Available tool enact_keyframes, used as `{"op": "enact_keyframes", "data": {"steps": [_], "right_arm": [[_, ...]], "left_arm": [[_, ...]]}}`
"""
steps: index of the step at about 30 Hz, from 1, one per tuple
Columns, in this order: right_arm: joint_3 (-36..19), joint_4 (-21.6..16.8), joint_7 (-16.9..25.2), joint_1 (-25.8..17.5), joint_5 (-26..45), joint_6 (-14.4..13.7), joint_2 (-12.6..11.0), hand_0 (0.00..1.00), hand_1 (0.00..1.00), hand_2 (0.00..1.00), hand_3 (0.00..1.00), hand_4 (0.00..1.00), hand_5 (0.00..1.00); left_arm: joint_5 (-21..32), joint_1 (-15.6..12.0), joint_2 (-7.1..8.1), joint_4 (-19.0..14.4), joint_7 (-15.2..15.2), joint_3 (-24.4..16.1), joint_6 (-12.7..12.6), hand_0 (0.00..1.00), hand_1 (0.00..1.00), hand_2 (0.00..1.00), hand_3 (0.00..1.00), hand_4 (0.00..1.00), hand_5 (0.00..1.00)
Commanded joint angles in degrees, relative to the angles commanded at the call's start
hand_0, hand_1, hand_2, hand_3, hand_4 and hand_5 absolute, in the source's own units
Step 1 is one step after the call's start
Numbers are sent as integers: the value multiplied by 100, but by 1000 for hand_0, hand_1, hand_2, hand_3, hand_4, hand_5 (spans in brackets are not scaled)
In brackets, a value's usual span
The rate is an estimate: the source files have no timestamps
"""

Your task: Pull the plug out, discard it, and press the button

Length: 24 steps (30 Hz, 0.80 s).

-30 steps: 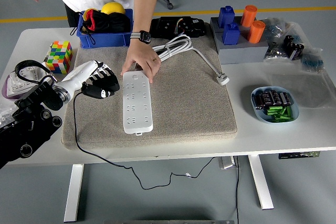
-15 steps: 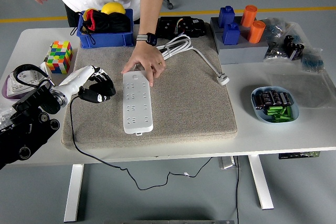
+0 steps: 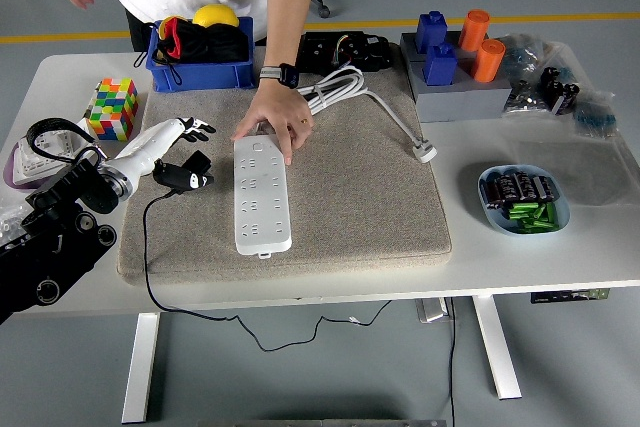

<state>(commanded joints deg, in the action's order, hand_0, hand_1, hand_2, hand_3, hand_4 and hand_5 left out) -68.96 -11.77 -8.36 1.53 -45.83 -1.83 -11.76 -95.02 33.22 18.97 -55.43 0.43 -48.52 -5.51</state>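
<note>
On the grey felt mat (image 3: 350, 187), left side: the robot's left hand (image 3: 178, 133) has let go of the black plug (image 3: 187, 178). A second ago its fingers were wrapped over the plug; half a second ago still on it; now they are spread and lifted clear, up and away from it. Hand is open, holding nothing.

Plug now lies loose on the mat, just left of the white rectangular power strip (image 3: 262, 194), not touching it, its thin black cable (image 3: 150, 257) trailing off the bench's near edge and sagging under it. Cable hangs differently than before, consistent with a drop.

Person at the far side keeps a hand (image 3: 276, 123) pressed on the strip's top end, same spot across all three frames, presumably steadying it. White coiled cord (image 3: 335, 87) of the strip sits behind that hand, unchanged.

Read: pull-out done, throw-away looks just done, though the plug landed close beside the strip. Remaining step is the button. I can't pick out the switch on the strip at this resolution; it may sit under the person's hand.

Right arm is not in view.
</note>
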Motion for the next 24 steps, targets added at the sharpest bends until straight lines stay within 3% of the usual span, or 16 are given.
{"op": "enact_keyframes", "data": {"steps": [4, 5, 10, 11, 17, 18, 24], "right_arm": [[16, -1, 2, 0, 9, -1, -3, 749, 667, 657, 620, 658, 515], [21, -1, 3, 3, 12, -2, -4, 749, 667, 656, 619, 658, 516], [41, -6, 5, 16, 32, -6, -11, 749, 667, 656, 619, 658, 516], [46, -5, 5, 18, 35, -7, -14, 749, 667, 656, 620, 658, 516], [81, 5, -3, 30, 54, -9, -36, 749, 667, 656, 620, 658, 516], [101, 5, -4, 33, 61, -9, -46, 749, 667, 656, 620, 658, 515], [139, 3, -1, 39, 80, -13, -64, 749, 667, 656, 619, 657, 517]], "left_arm": [[58, 85, -8, -227, -11, 54, -8, 664, 635, 614, 759, 888, 2], [93, 124, -15, -254, -30, 87, -14, 312, 228, 296, 657, 612, 2], [276, 430, -73, -129, -114, 381, -30, 312, 228, 296, 657, 612, 2], [311, 500, -87, -74, -138, 459, -34, 204, 23, 110, 596, 184, 2], [527, 917, -173, 311, -170, 1013, -32, 204, 23, 110, 596, 184, 2], [524, 1042, -207, 424, -162, 1193, -29, 174, 2, 24, 558, 2, 2], [692, 1400, -337, 756, -126, 1771, 11, 158, 2, 10, 552, 2, 2]]}}
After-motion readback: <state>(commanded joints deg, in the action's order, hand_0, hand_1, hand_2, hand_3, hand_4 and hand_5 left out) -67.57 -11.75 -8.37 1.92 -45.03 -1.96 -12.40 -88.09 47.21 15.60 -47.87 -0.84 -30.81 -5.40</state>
